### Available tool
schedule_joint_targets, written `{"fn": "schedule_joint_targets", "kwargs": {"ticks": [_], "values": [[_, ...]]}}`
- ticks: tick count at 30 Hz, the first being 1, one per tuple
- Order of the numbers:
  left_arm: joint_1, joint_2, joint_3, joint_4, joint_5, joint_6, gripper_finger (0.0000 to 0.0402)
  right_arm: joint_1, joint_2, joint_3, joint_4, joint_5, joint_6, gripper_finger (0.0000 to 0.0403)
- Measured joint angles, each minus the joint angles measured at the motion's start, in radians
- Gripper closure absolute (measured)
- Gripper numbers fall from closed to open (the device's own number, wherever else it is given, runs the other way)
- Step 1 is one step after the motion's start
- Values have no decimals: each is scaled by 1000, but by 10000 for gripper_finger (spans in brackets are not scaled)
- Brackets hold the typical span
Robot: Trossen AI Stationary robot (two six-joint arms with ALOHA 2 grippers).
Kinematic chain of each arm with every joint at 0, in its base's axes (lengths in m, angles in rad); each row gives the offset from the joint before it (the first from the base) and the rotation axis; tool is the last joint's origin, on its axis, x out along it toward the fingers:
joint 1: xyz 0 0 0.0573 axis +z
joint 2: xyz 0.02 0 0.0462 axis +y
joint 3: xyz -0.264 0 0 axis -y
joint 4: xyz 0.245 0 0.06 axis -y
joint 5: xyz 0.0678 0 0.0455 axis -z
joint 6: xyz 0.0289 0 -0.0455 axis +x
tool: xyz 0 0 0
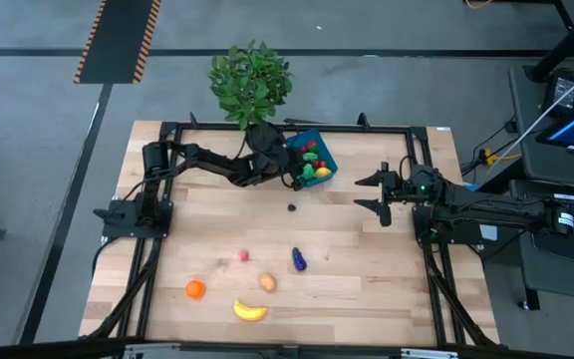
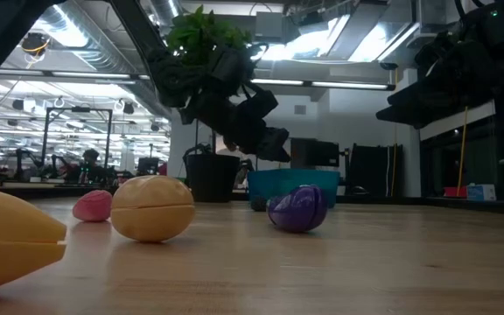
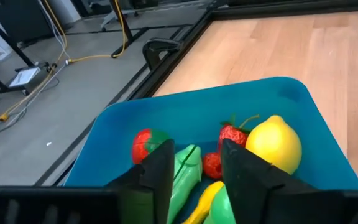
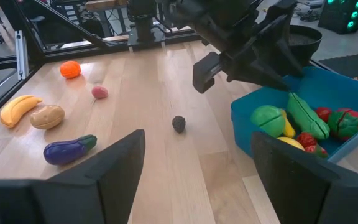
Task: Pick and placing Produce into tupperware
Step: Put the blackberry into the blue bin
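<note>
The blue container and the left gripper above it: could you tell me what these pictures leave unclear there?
- Container floor: in the left wrist view the left gripper fingers cover the near half.
- Small dark object on the table: too small to identify in the high view.
- Container in the low view: the purple eggplant covers part of its wall; its contents are out of sight.

Several produce pieces (image 1: 314, 160) lie in the tupperware (image 1: 325, 150); banana (image 1: 250, 311) and eggplant (image 1: 298, 260) on the table (image 1: 367, 279).
</note>
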Motion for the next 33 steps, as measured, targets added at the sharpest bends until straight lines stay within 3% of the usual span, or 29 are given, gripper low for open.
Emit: {"fn": "schedule_joint_targets", "kwargs": {"ticks": [7, 12, 18, 23, 28, 33], "values": [[-20, -17, 0, 25, -2, 50, 252, 0, 0, 0, 0, 0, 1, 110], [-70, -19, 0, 26, -12, 80, 259, 0, 0, 0, -13, 0, 0, 110], [-135, -19, 0, 23, -131, 78, 271, 0, 0, 0, -26, 0, 0, 110], [-194, -26, -2, -21, -141, 59, 282, 0, 0, 0, -27, 0, 1, 110], [-240, -128, -80, -53, -151, 32, 292, 0, 0, 0, -29, -1, 6, 110], [-276, -322, -252, -46, -140, -29, 302, 1, 0, 0, -30, -3, 95, 110]]}}
